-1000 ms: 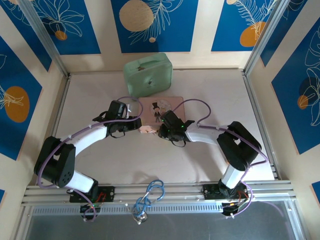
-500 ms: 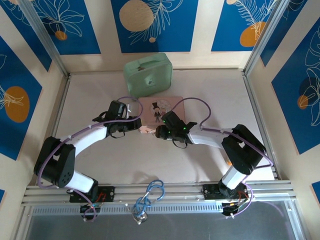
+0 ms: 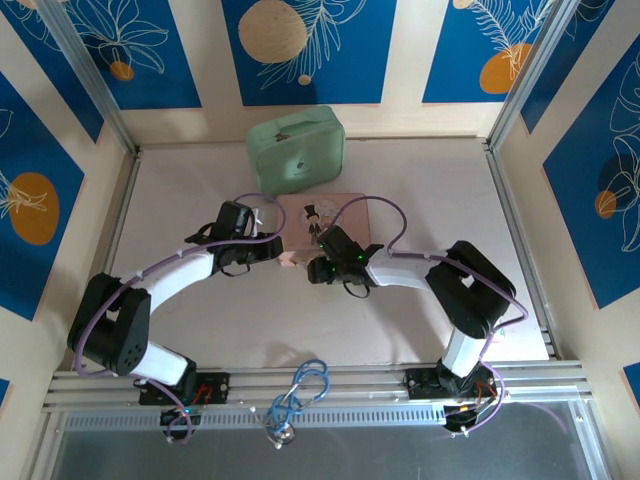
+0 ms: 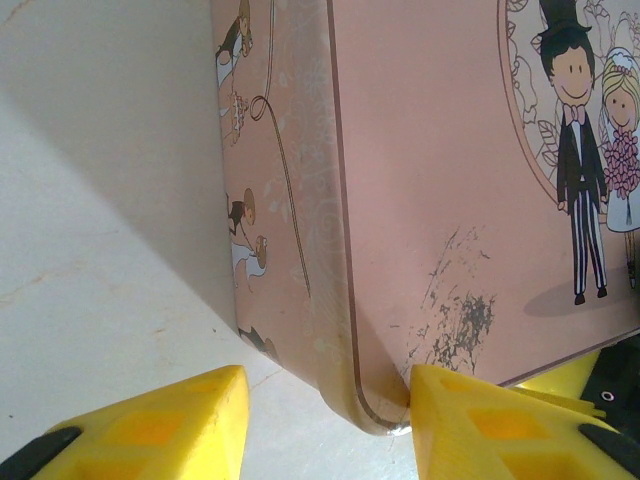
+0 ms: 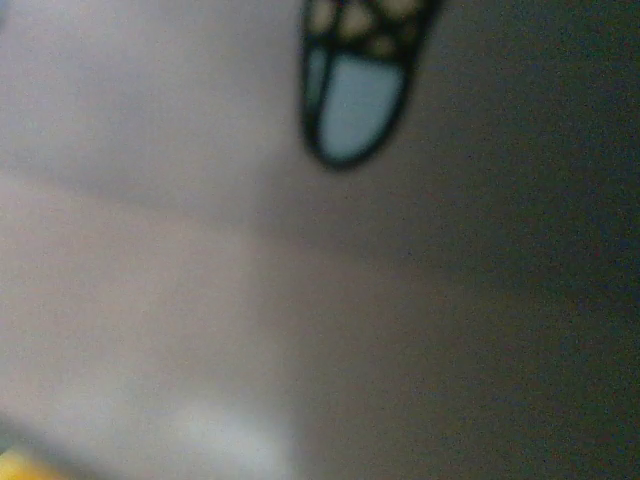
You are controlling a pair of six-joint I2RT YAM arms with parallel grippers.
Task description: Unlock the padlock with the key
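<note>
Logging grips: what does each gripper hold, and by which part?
Left gripper: jaws straddle the box corner, one side apart, so nothing gripped. Right gripper: cannot tell.

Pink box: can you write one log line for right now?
left gripper: straddling pink box corner, grip unclear | right gripper: at box's near edge, state unclear | green box: behind pink box

A pink box [image 3: 298, 215] printed with a cartoon bride and groom lies flat on the bench [image 3: 430, 180], its lid scuffed near one rounded corner. Just behind it sits a pale green case [image 3: 297, 150]. Blue leaf-patterned panels [image 3: 305, 45] line the walls.
</note>
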